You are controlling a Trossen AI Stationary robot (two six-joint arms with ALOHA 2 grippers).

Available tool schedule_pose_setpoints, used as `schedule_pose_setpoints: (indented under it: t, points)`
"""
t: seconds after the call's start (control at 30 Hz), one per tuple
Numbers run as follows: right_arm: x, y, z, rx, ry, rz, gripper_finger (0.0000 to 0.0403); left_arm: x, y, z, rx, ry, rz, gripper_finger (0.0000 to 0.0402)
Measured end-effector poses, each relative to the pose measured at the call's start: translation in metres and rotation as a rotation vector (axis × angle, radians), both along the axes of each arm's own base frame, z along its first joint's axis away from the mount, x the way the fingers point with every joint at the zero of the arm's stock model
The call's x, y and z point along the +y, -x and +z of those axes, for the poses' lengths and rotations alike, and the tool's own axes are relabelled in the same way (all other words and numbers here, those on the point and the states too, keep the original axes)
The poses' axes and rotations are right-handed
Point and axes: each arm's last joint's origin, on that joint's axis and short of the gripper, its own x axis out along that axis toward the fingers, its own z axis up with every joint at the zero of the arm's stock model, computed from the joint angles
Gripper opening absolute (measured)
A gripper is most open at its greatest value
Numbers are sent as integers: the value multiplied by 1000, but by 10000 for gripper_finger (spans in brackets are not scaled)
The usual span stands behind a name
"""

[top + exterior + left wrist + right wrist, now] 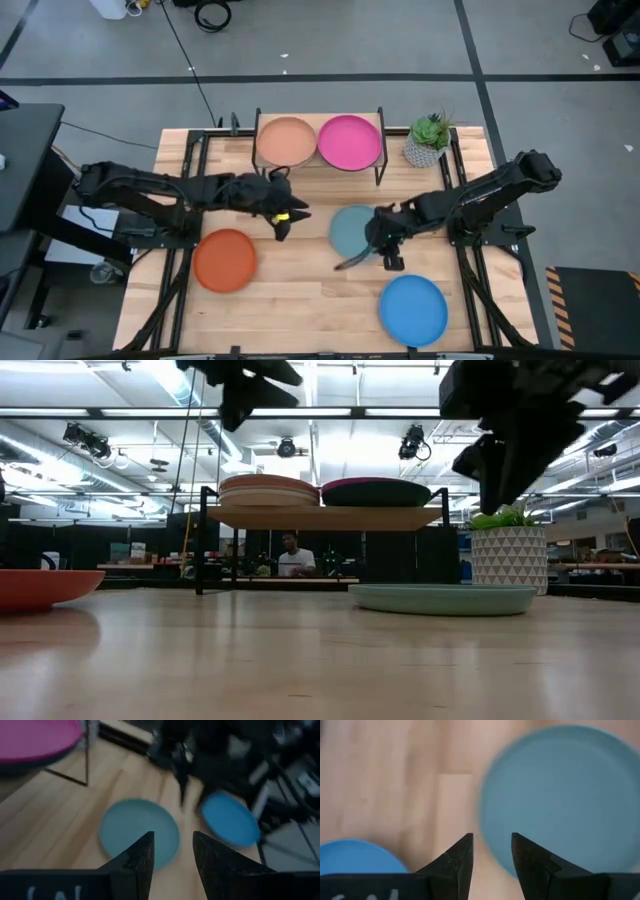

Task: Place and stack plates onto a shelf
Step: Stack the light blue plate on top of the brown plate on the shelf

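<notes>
The shelf [318,168] stands at the table's far edge. On it are a small stack topped by a tan plate [288,142] and a pink plate [350,142]. Three plates lie flat on the table: a pale teal one [350,228] at the middle, an orange one [224,260] at the left and a bright blue one [413,308] at the near right. My left gripper [290,222] hangs open in the air just left of the teal plate [135,830]. My right gripper [372,260] hangs open over the teal plate's near right rim [510,860], pointing steeply down.
A potted plant [428,140] in a white pot stands right of the shelf at the far right. Bare tabletop shows between the orange and bright blue plates, along the near edge. In the low view a person [291,555] sits in the room beyond the shelf.
</notes>
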Motion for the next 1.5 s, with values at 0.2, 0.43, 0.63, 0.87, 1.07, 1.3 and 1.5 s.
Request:
schedule_pose_setpoints:
  t: [0.2, 0.43, 0.63, 0.87, 1.07, 1.3, 1.5]
  points:
    - [19, 4, -22, 0, 128, 133, 128, -7, 9, 3, -53, 17, 80, 141]
    - [24, 4, -49, -14, 173, 154, 128, -5, 15, 11, -90, 15, 110, 141]
    - [26, 2, -66, 23, 192, 182, 128, -4, 22, 16, -108, 15, 122, 141]
    - [25, 1, -82, 61, 251, 191, 103, -4, 25, 23, -137, 18, 123, 141]
    - [25, 1, -80, 50, 256, 194, 24, -3, 31, 34, -168, 37, 92, 141]
    - [30, -8, -50, 45, 211, 312, 27, 3, 37, 56, -148, 22, 79, 145]
    - [28, -27, 19, -98, 149, 417, 14, 22, 45, 91, -135, 11, 159, 158]
